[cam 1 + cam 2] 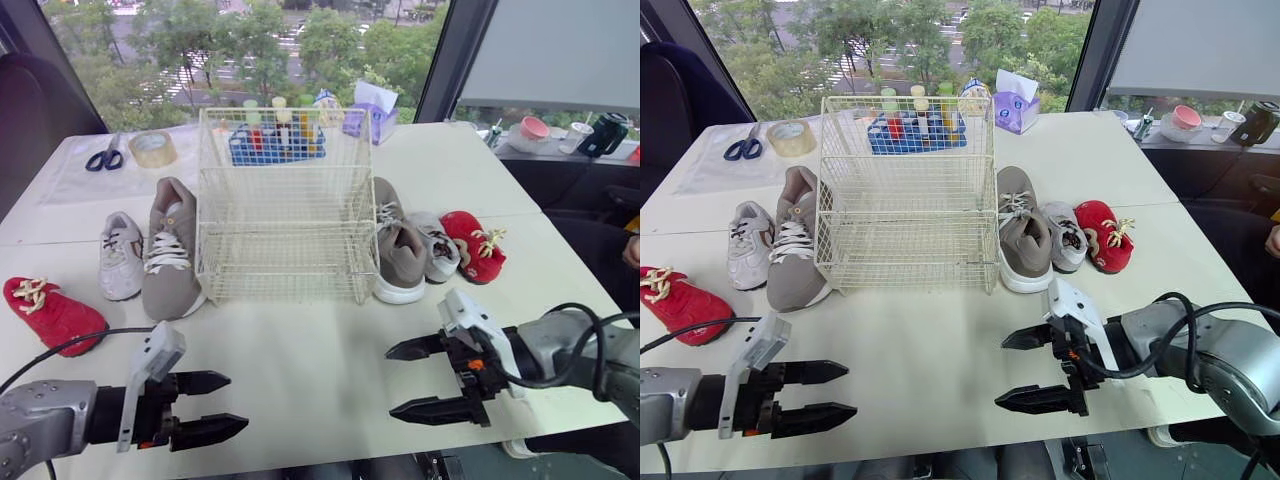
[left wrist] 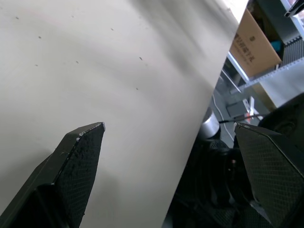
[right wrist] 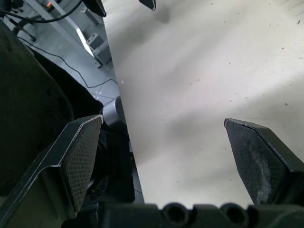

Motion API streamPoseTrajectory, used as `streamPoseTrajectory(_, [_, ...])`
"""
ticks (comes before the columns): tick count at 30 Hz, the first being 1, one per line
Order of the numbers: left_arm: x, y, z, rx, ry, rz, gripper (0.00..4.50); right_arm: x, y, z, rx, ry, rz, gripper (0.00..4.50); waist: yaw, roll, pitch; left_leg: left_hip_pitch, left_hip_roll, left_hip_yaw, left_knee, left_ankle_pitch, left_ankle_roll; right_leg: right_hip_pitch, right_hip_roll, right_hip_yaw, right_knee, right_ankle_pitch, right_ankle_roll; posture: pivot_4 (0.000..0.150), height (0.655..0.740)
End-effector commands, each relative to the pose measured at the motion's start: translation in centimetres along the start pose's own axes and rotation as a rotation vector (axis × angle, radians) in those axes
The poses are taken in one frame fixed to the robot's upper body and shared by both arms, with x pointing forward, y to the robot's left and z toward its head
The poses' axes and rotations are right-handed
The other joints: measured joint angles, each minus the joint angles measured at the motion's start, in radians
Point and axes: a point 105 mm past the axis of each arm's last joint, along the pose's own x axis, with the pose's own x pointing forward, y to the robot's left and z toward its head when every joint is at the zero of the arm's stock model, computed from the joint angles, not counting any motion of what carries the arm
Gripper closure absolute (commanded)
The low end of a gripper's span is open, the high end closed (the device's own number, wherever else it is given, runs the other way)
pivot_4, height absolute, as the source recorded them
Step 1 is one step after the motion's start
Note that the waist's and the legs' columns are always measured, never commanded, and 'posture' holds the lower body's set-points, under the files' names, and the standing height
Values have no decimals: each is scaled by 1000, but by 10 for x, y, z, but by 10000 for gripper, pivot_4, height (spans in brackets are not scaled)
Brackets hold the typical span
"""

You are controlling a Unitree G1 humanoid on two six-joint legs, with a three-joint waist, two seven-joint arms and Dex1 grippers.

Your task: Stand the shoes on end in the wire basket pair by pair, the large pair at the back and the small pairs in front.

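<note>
Nothing is packed yet. The basket [image 1: 285, 200] stands empty mid-table [image 1: 300, 350], with a large shoe [image 1: 170, 250], white shoe [image 1: 121, 255] and red shoe [image 1: 50, 312] toward its left edge and three matching shoes [image 1: 435, 245] toward the right edge. The left gripper [image 1: 238, 401] and right gripper [image 1: 390, 381] hover by the front edge, spread wide and holding nothing.

Pale table [image 1: 300, 350] — window [image 1: 250, 40], trees

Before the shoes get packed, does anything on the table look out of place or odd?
Nothing is spilled or damaged. Each pair is split, one shoe either side of the empty basket. The left red shoe lies skewed, set apart from the left white shoe.
</note>
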Motion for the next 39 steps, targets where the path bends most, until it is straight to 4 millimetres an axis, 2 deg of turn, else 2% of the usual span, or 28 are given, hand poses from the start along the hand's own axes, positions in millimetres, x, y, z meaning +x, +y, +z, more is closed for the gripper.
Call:
streamPoseTrajectory(1, [2,-3,2,36,0,-1,0,1,1,7,-33,-19,5,435,0,0,0,0,0,0,0,0,0,0,0,0,0,0,0,1500,7400])
streamPoseTrajectory(8, [4,-1,4,21,-29,-1,0,4,-2,11,-52,-23,-23,435,0,0,0,0,0,0,0,0,0,0,0,0,0,0,0,1500,7400])
streamPoseTrajectory(13, [6,7,14,38,-94,53,0,4,-3,14,-60,-33,-27,435,1,0,0,0,0,0,0,0,0,1,0,0,0,0,0,1500,7400])
streamPoseTrajectory(18, [8,-1,11,19,-93,15,0,2,-5,13,-95,-8,-38,435,0,0,0,0,0,0,0,1,1,3,0,0,0,0,0,1500,7400])
streamPoseTrajectory(20, [3,-2,5,15,-56,12,0,-5,-5,30,-95,-65,-17,435,-4,0,0,0,0,0,0,1,1,4,0,0,1,0,0,1500,7400])
streamPoseTrajectory(22, [-2,-2,9,28,-50,2,0,-15,0,51,-87,-122,45,435,-4,0,0,0,0,0,0,1,0,3,0,0,1,0,0,1500,7400])
streamPoseTrajectory(25, [-26,8,42,141,-75,31,0,-33,-2,98,-222,-159,40,435,-1,1,2,1,1,0,1,0,-3,-1,1,0,3,0,0,1500,7400])
streamPoseTrajectory(27, [-37,12,64,202,-107,54,0,-37,0,119,-264,-180,62,435,1,2,2,1,1,-1,1,1,-5,-2,1,-1,3,1,-2,1500,7400])
streamPoseTrajectory(29, [-53,6,98,289,-171,64,0,-27,-8,133,-364,-118,32,435,-2,2,2,1,2,-2,0,1,-6,-2,1,-2,3,1,-2,1500,7400])
streamPoseTrajectory(31, [-59,-5,114,353,-188,38,0,-11,-20,135,-446,-17,8,435,-8,1,3,-2,2,-1,-1,2,-5,-5,2,-2,3,1,-2,1500,7400])
streamPoseTrajectory(33, [-59,-11,119,382,-185,24,0,6,-32,135,-477,47,3,435,-20,1,2,-4,0,3,-1,3,-2,-5,0,-2,5,1,-1,1500,7400])
streamPoseTrajectory(36, [-58,-13,128,414,-222,30,0,33,-57,135,-514,125,-29,435,-32,0,2,-6,-2,6,0,6,-7,-7,0,-1,13,3,3,1500,7400])
streamPoseTrajectory(39, [-54,-19,133,431,-264,23,0,47,-77,138,-539,167,-82,435,-30,0,2,-8,-2,6,0,8,-10,-10,0,-2,14,2,5,1500,7400])
